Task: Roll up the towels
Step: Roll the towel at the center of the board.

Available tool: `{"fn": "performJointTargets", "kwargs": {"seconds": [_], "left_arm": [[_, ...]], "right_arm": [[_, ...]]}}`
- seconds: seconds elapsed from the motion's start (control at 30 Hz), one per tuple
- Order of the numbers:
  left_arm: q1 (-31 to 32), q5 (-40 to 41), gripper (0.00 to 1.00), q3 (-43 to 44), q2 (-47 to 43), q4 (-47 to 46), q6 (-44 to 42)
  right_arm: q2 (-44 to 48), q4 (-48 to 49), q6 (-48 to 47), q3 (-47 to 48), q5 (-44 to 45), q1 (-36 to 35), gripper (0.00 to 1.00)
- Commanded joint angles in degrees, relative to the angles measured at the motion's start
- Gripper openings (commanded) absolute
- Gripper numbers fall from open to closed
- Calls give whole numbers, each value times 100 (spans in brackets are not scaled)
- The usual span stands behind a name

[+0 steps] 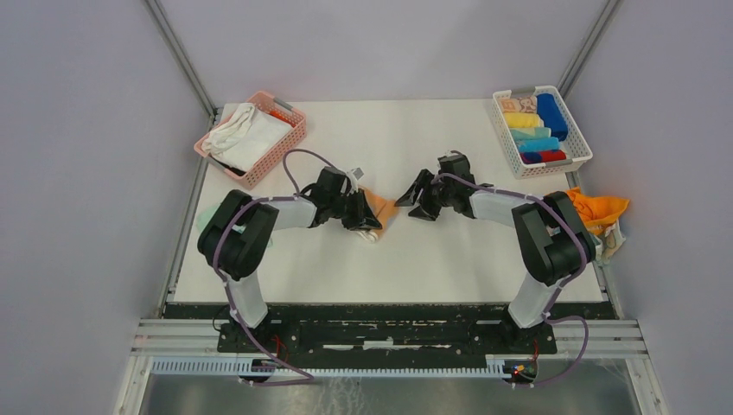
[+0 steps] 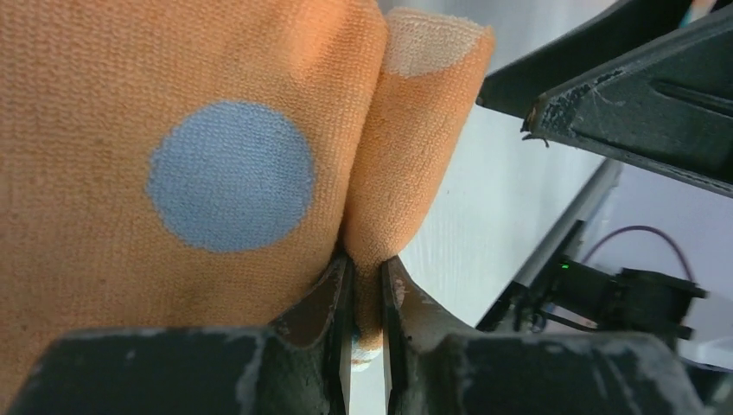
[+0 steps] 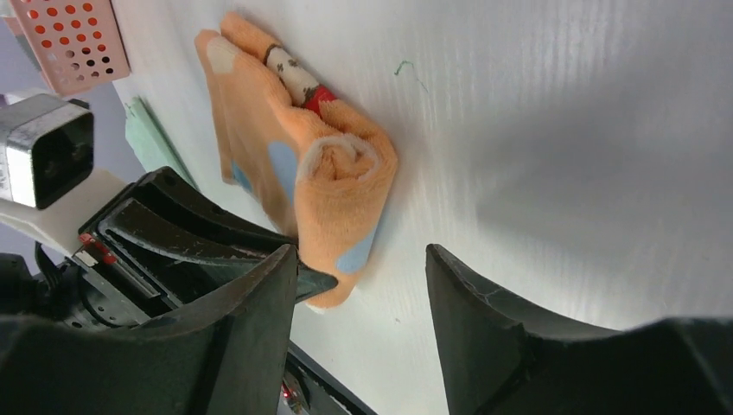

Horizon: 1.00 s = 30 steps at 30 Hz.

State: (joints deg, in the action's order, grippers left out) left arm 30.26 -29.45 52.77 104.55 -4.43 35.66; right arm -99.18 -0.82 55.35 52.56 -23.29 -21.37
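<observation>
My left claw [image 2: 367, 281] pinches the part-rolled peach towel [image 3: 337, 173], right claw [image 3: 361, 259] spread; orange towel [image 1: 601, 209] at three o'clock unrolled

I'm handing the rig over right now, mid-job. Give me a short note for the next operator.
Left gripper: shut on an edge of the dotted towel, mid-table.
Right gripper: open, beside the roll, holding nothing.
Done: dotted towel largely rolled; rolled towels sit in the white basket.
To do: finish this roll, then orange towel at the right edge, mint towel beside the left arm.
</observation>
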Motion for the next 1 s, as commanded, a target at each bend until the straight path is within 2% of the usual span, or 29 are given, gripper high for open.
{"fn": "performJointTargets", "kwargs": {"seconds": [0.0, 0.2, 0.5, 0.6, 0.77, 0.87, 0.97], "left_arm": [[-247, -1018, 15, -338, 295, -624, 1091], [-464, -1040, 15, -536, 479, -826, 1476], [-486, -886, 15, -365, 688, -349, 1331], [-483, -795, 15, -365, 658, -277, 1330], [-473, -645, 18, -365, 520, -124, 1251], [-391, -472, 25, -348, 271, 103, 1083], [-202, 69, 37, -263, -154, 572, 748]], "right_arm": [[-357, 1172, 307, -10, -403, -51, 65], [-845, 1760, 577, 22, -485, -136, 67], [-1308, 1295, 476, 282, -147, -279, 63], [-1343, 758, 375, 391, 116, -334, 55], [-1219, -268, 208, 589, 826, -436, 36], [-1163, -1076, 106, 900, 1234, -514, 24], [-1156, -1875, -30, 1278, 1615, -590, 16]]}}
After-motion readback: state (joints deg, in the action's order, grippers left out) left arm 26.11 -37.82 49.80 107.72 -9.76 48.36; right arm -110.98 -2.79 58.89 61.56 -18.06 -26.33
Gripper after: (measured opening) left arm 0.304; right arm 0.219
